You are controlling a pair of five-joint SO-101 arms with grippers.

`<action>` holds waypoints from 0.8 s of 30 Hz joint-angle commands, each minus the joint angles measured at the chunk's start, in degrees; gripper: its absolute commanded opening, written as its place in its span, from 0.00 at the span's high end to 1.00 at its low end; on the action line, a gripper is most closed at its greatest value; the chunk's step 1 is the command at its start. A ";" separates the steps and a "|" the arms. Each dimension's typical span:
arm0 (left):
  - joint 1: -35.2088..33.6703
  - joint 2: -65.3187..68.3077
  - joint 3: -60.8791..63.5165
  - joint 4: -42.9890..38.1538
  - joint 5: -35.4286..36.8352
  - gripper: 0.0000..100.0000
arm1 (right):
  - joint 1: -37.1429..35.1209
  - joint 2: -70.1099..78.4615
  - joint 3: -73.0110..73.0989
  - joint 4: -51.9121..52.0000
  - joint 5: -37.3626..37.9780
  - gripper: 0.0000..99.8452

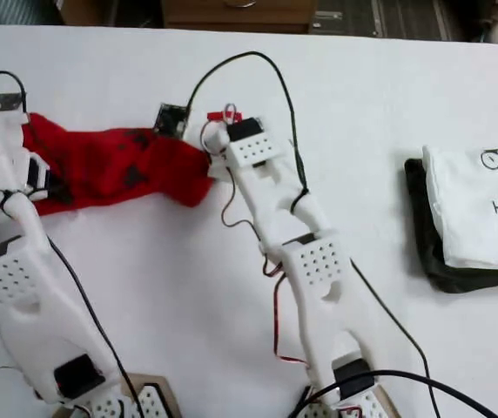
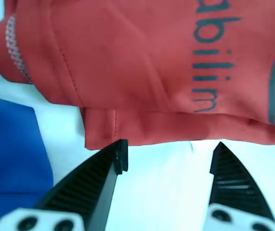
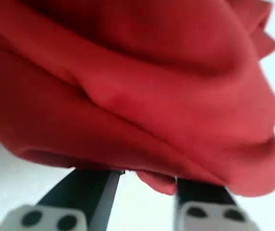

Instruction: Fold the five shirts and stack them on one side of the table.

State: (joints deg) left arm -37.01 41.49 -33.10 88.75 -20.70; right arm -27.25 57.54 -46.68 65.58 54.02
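Sizing up the red shirt (image 1: pixel 118 165): it lies bunched on the table (image 1: pixel 362 87), long axis running side to side in the high view, w/ one of our arms at each end; left gripper (image 2: pixel 168 151) has its black fingers (image 2: pixel 96 175) spread wide w/ nothing btw. them, and the shirt's hem sits just beyond the tips, apparently not touching; a blue cloth (image 2: pixel 12 159) lies beside it; right gripper (image 3: pixel 146 179) is under a fold at the opposite end, and we can't tell if it's clamped on cloth or parted; a folded white shirt (image 1: pixel 480 209) rests on a black one (image 1: pixel 427 248), well apart; next, we judge, the left gripper must go straight fwd onto that hem.
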 commanded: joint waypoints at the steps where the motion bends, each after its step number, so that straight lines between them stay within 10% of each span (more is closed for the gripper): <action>1: -0.44 -0.70 -0.13 0.62 -0.18 0.71 | 0.84 -0.75 -4.48 5.76 -1.23 0.98; 12: -0.09 -0.62 -0.48 0.09 -0.44 0.71 | 5.49 -9.80 -26.46 33.01 -2.90 0.98; 24: -0.09 -0.62 -0.22 0.53 -0.44 0.71 | -5.05 -55.25 38.77 30.64 -3.08 0.98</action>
State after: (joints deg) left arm -36.92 41.49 -33.10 88.84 -20.70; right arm -28.40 18.77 -28.75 98.20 51.38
